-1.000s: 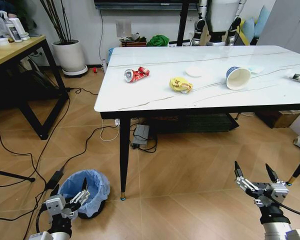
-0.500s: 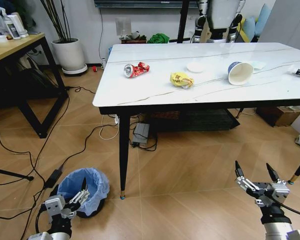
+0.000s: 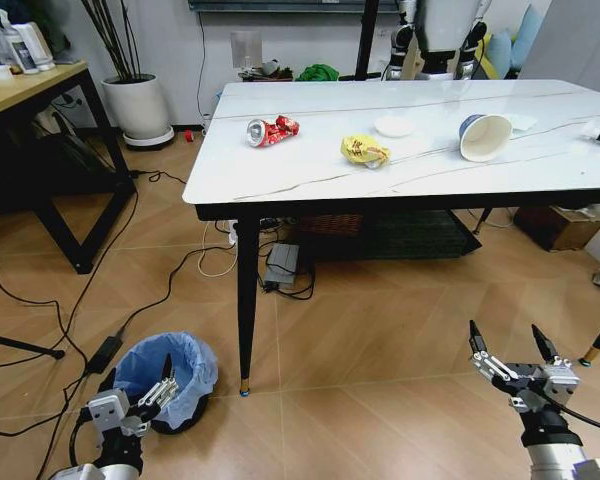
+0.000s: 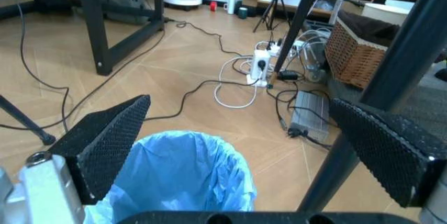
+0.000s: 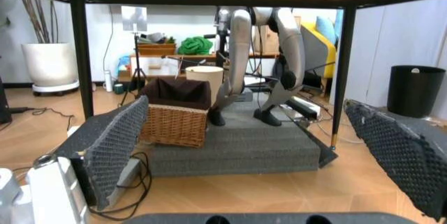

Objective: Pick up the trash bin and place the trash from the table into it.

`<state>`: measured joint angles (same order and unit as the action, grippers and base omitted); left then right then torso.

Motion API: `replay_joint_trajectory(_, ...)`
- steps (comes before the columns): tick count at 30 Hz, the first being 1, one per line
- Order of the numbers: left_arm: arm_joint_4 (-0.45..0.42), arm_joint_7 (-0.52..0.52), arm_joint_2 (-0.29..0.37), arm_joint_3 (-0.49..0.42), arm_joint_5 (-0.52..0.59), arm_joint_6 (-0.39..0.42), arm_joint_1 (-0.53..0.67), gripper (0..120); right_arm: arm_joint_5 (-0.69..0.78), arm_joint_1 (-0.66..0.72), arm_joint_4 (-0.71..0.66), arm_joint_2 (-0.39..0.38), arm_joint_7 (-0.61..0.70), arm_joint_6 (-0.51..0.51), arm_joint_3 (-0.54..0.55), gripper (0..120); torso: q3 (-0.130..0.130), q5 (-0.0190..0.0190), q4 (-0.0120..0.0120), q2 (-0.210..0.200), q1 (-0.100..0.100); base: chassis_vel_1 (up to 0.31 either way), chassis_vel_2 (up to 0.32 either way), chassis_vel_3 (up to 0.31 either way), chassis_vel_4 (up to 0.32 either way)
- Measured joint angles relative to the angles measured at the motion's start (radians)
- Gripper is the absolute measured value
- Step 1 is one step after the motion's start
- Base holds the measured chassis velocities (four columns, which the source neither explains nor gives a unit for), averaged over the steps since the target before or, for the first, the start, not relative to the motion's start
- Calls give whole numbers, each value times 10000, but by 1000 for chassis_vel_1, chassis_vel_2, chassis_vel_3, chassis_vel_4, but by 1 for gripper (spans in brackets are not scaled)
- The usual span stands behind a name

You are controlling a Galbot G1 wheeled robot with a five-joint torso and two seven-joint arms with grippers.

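We hold our left gripper [image 3: 145,398] spread wide, low beside the trash bin [image 3: 170,375] on the floor at near left, ready to grasp its rim. Our right gripper [image 3: 510,360], also wide, waits near right. The trash [image 3: 272,130] lies on the table [image 3: 310,180], far off.

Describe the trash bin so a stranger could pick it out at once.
Find the white marble-look table and follow its near left leg to the floor. Just left of the leg stands the trash bin: small, round, dark, and alone in having a crinkly light-blue bag.
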<state>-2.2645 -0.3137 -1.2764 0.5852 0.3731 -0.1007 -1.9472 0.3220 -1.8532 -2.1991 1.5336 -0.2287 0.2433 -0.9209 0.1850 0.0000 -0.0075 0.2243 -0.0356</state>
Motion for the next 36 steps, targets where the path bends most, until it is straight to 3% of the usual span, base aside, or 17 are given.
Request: replay_joint_trajectory(36,476,29,-122,346,142,58,-47,100,-7,170,471,-100,-57,151,349,100,-1038,0,1,-1349,313,0,0,0,0)
